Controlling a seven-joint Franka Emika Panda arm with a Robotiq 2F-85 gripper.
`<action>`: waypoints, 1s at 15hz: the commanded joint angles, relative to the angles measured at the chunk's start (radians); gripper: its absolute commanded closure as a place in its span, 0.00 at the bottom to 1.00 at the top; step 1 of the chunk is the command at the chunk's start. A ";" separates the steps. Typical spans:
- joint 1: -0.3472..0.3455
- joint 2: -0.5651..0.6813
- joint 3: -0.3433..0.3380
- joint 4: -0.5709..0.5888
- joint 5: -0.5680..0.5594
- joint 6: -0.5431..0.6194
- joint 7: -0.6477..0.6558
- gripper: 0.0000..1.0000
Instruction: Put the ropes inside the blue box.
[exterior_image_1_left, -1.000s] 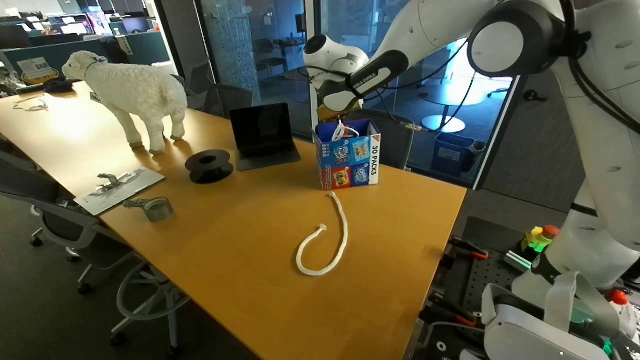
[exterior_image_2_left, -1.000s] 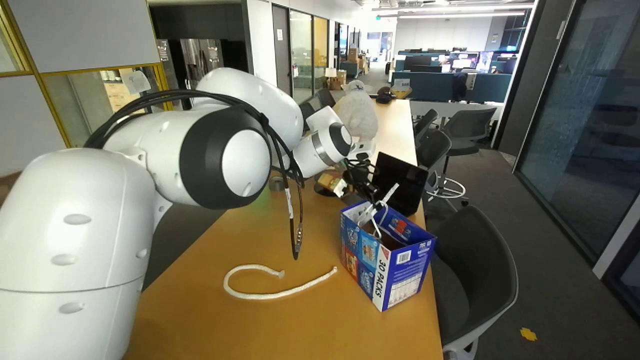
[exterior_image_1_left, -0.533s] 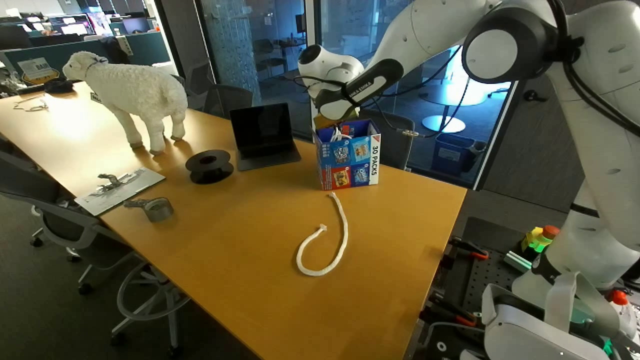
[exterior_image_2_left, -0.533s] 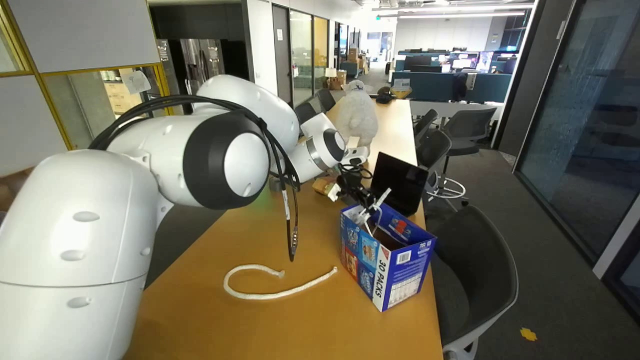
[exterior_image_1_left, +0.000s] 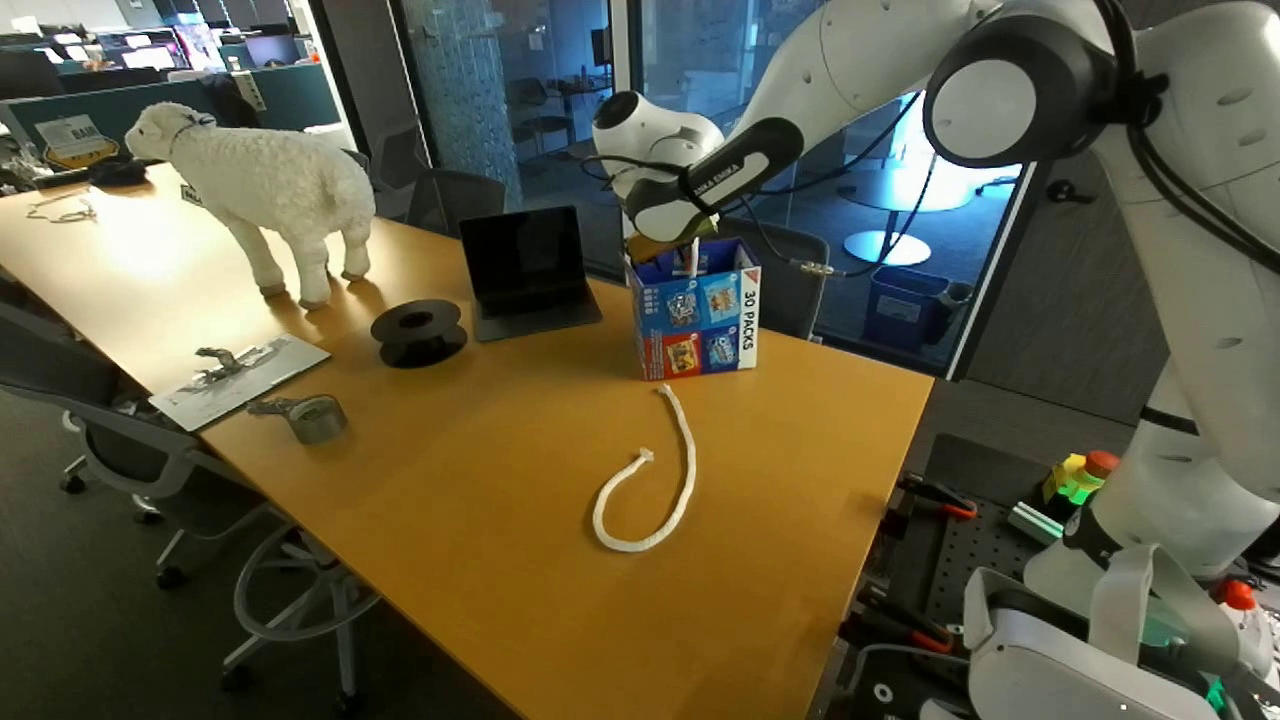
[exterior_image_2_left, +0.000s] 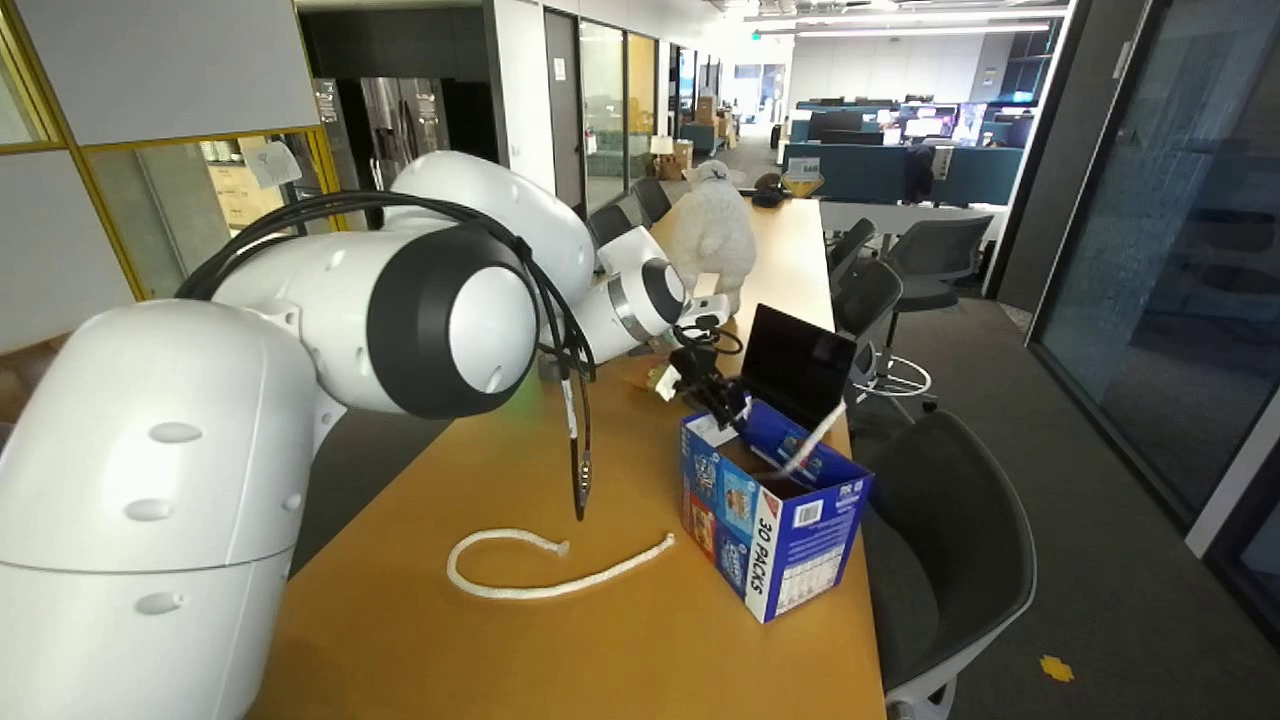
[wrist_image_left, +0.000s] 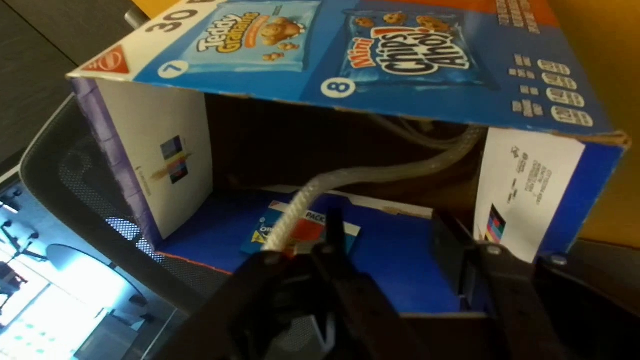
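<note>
White rope (exterior_image_1_left: 691, 470), one length of it, lies in a hooked curve on a single long tan table (exterior_image_1_left: 480, 490), one end just beside one blue box (exterior_image_1_left: 700, 320), which stands upright with its top uncovered. A second rope (wrist_image_left: 370, 175) is inside the box, its end poking above the rim; fainter loops deeper in are too dim to count. One gripper (wrist_image_left: 390, 232) hangs at the box's top, its two jaws parted, blue inner cardboard showing in the gap. Near the box sits one black laptop (exterior_image_1_left: 525, 262); farther from it, one black spool (exterior_image_1_left: 418, 345), one tape roll (exterior_image_1_left: 317, 420), one pale board (exterior_image_1_left: 275, 372) and one toy sheep (exterior_image_1_left: 270, 190). The table's smooth surface shines at the end well apart from the box. One dark chair (exterior_image_2_left: 950, 520) stands just beside the box, at least three more beyond it, on grey carpet (exterior_image_2_left: 1090, 560) along a glass wall (exterior_image_2_left: 1180, 270).
</note>
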 joint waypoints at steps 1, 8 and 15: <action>0.002 -0.049 0.018 -0.022 0.053 -0.028 -0.138 0.20; 0.003 -0.258 0.138 -0.168 0.304 -0.135 -0.457 0.00; 0.062 -0.467 0.243 -0.427 0.413 -0.255 -0.569 0.00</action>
